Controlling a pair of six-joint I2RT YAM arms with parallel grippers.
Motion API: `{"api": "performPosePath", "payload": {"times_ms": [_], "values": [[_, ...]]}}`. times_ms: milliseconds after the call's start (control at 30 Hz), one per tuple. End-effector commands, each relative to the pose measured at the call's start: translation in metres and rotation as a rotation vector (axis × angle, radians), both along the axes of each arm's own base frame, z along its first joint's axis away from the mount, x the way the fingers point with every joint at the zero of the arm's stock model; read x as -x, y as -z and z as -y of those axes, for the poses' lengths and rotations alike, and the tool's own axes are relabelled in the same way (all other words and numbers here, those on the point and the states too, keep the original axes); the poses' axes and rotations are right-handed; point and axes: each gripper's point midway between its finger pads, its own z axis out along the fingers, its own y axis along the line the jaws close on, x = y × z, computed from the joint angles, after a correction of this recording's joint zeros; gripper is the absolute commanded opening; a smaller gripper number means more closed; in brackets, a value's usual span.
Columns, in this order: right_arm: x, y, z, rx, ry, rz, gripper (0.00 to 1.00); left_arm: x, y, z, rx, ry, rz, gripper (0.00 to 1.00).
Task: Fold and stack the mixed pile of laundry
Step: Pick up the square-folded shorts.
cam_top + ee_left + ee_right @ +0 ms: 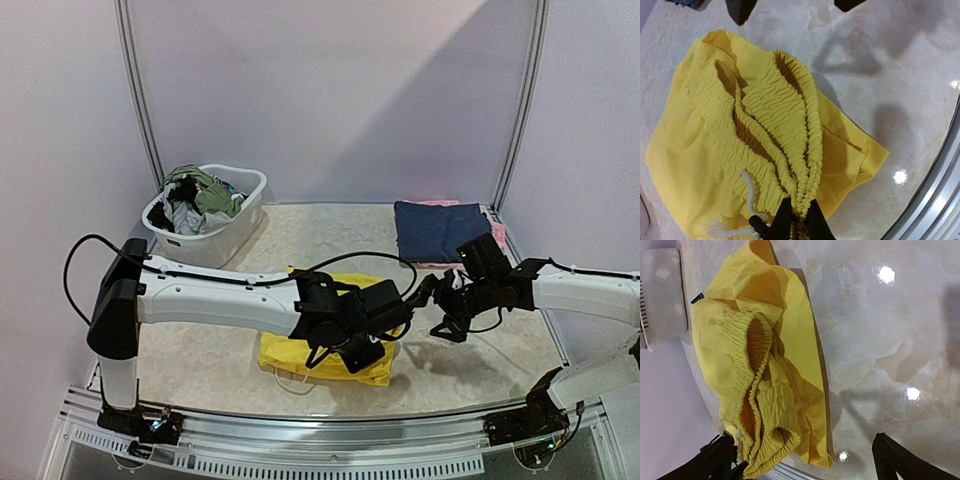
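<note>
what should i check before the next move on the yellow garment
1. Left gripper has a hold: ok, shut on the elastic waistband of the yellow garment.
2. Right gripper has a hold: not ok, its jaws stand wide open beside the garment, clamping nothing.
3. Garment lies flat for folding: not ok, it is bunched and creased, with the waistband doubled over.
4. White drawstring is clear of the left fingers: cannot tell, it lies right next to them.
5. Folded navy stack is out of the way: ok, it lies apart, at the back right of the table.
</note>
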Motion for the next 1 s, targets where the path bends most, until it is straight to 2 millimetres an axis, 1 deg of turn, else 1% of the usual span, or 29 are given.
{"api": "performPosePath", "payload": {"times_ms": [0,67,133,233,300,333,433,533,600,767,867,967], "values": [[-0.016,0.004,-0.015,-0.024,-0.040,0.028,0.99,-0.001,0.007,0.005,0.024,0.002,-0.036,0.10],[-0.015,0.009,-0.009,0.003,-0.027,0.012,0.99,0.003,0.015,0.011,0.028,0.013,-0.059,0.30],[-0.010,0.012,0.001,0.032,-0.007,-0.009,0.99,0.007,0.022,0.018,0.041,0.023,-0.084,0.50],[-0.001,0.016,0.020,0.076,0.023,-0.048,0.99,0.013,0.030,0.028,0.053,0.041,-0.107,0.66],[0.007,0.020,0.034,0.106,0.042,-0.077,0.99,0.017,0.036,0.034,0.055,0.057,-0.131,0.71],[0.010,0.019,0.041,0.117,0.052,-0.077,0.99,0.019,0.039,0.037,0.054,0.070,-0.138,0.74],[0.020,0.023,0.062,0.134,0.091,-0.108,0.99,0.027,0.045,0.042,0.051,0.103,-0.141,0.79],[0.027,0.020,0.078,0.127,0.125,-0.114,0.99,0.036,0.052,0.043,0.032,0.138,-0.140,0.80],[0.032,0.018,0.086,0.134,0.131,-0.117,0.99,0.043,0.056,0.042,0.009,0.170,-0.125,0.80],[0.036,0.015,0.089,0.135,0.127,-0.116,0.99,0.048,0.072,0.040,-0.064,0.206,-0.070,0.81],[0.035,0.013,0.088,0.131,0.127,-0.118,0.99,0.038,0.089,0.031,-0.173,0.182,0.014,0.80],[0.033,0.010,0.087,0.131,0.127,-0.116,0.99,0.030,0.101,0.024,-0.240,0.165,0.071,0.75]]}}
